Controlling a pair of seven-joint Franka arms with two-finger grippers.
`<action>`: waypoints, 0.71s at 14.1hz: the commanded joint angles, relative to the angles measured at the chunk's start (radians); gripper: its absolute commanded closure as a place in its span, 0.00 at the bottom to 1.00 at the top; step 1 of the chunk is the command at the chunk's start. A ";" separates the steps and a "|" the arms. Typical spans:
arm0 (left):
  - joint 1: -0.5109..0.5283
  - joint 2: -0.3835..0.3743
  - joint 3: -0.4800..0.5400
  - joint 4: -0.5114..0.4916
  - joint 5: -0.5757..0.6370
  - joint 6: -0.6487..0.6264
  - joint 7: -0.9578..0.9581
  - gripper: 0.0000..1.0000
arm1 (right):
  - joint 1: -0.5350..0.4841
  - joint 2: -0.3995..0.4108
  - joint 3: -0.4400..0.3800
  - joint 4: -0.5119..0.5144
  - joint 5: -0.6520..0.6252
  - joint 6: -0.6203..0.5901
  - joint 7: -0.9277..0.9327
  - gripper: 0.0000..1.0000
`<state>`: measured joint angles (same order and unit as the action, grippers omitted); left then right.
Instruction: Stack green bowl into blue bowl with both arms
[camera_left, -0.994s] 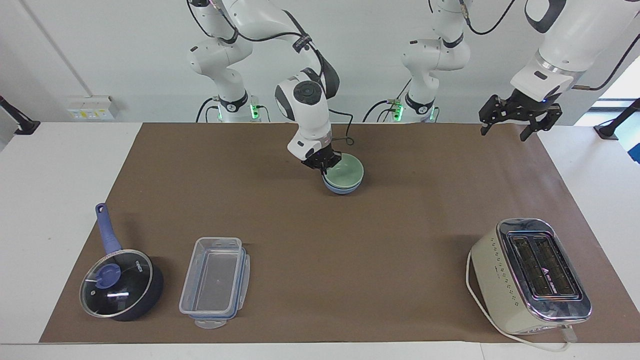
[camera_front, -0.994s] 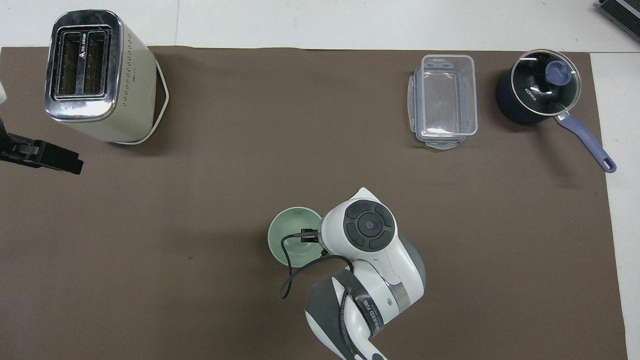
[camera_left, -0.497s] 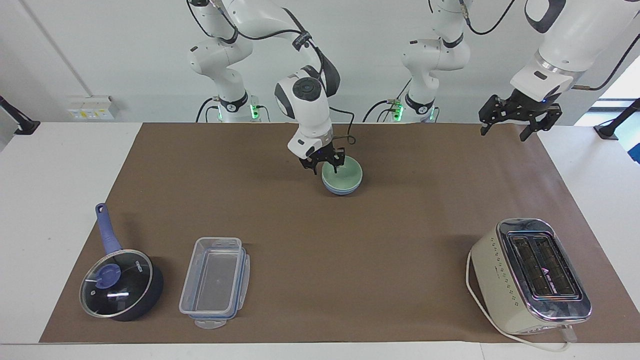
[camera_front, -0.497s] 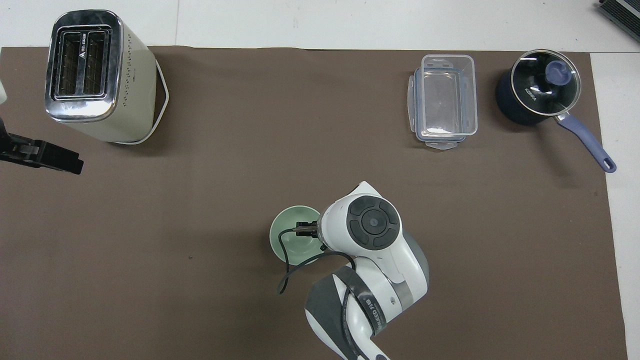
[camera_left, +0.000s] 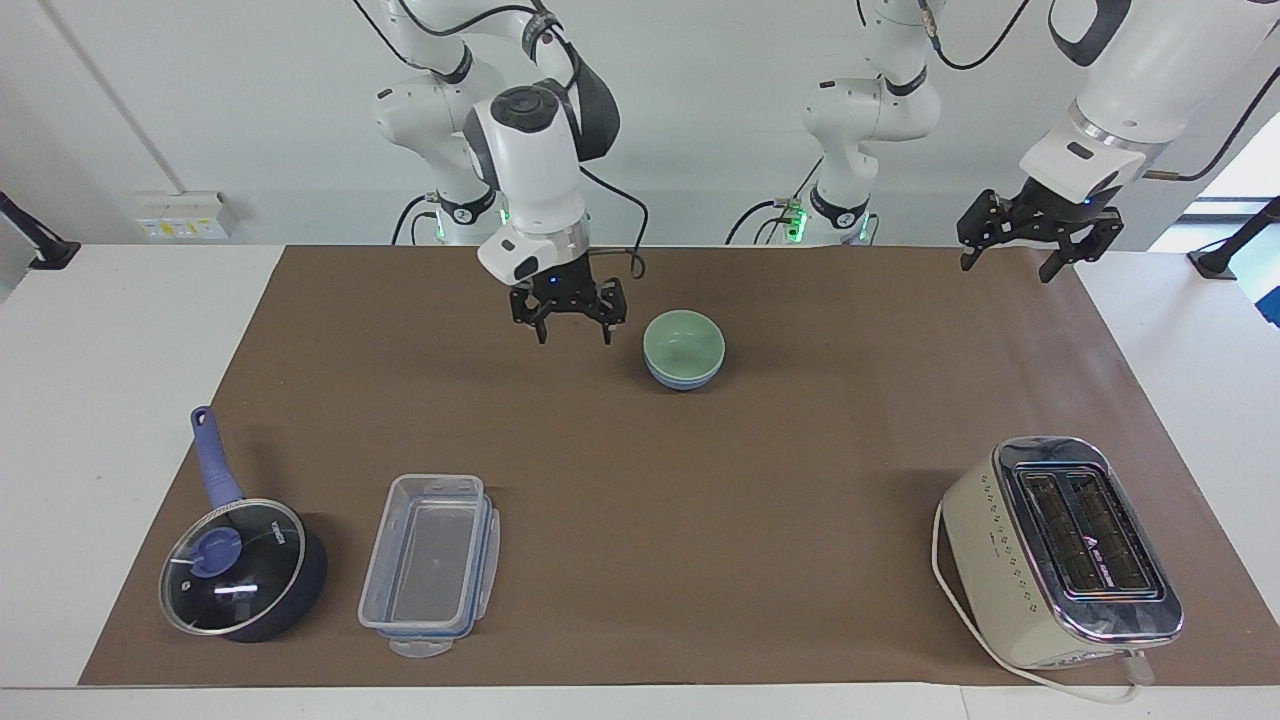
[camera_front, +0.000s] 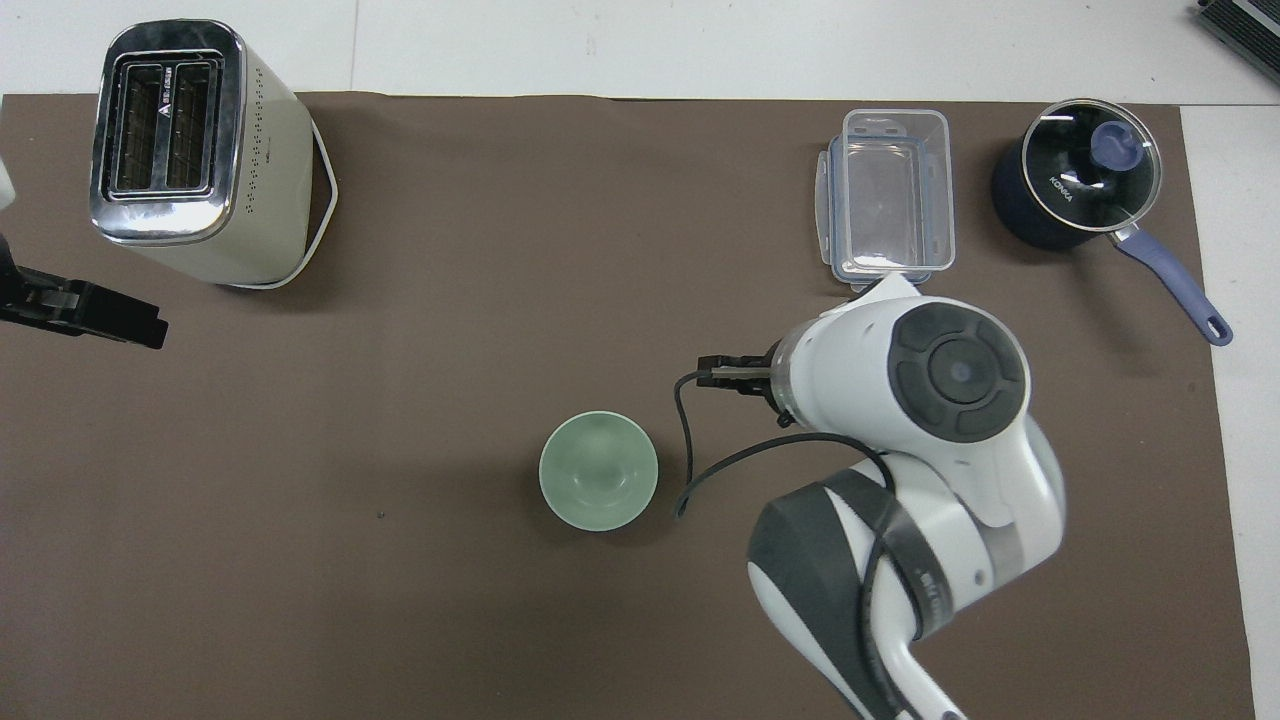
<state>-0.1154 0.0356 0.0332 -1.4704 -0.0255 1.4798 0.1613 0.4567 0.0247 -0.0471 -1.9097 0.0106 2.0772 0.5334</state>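
Note:
The green bowl (camera_left: 684, 340) (camera_front: 598, 470) sits nested inside the blue bowl (camera_left: 683, 378) on the brown mat, with only the blue bowl's lower wall showing under it in the facing view. My right gripper (camera_left: 572, 335) hangs open and empty above the mat beside the stacked bowls, toward the right arm's end of the table. In the overhead view its wrist hides most of it, and only a black part (camera_front: 733, 375) sticks out. My left gripper (camera_left: 1012, 262) (camera_front: 95, 318) waits open in the air over the mat's edge at the left arm's end.
A cream toaster (camera_left: 1062, 552) (camera_front: 195, 150) stands far from the robots at the left arm's end. A clear plastic container (camera_left: 430, 562) (camera_front: 888, 200) and a lidded dark blue saucepan (camera_left: 242, 565) (camera_front: 1085, 185) lie far from the robots at the right arm's end.
My right gripper has opened, let go of the green bowl, risen and moved away toward the right arm's end. The green bowl stays nested in the blue bowl. The left arm has not moved.

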 joint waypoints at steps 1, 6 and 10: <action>-0.004 -0.020 0.001 -0.021 0.002 0.005 -0.008 0.00 | -0.079 -0.043 0.012 0.060 -0.018 -0.090 -0.027 0.00; -0.004 -0.022 -0.002 -0.021 0.002 0.005 -0.008 0.00 | -0.211 -0.104 0.009 0.178 -0.017 -0.316 -0.154 0.00; -0.004 -0.022 -0.002 -0.021 0.002 0.005 -0.008 0.00 | -0.306 -0.114 0.003 0.230 -0.017 -0.423 -0.226 0.00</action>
<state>-0.1154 0.0356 0.0295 -1.4704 -0.0255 1.4798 0.1613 0.1991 -0.0944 -0.0514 -1.7109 0.0073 1.6976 0.3542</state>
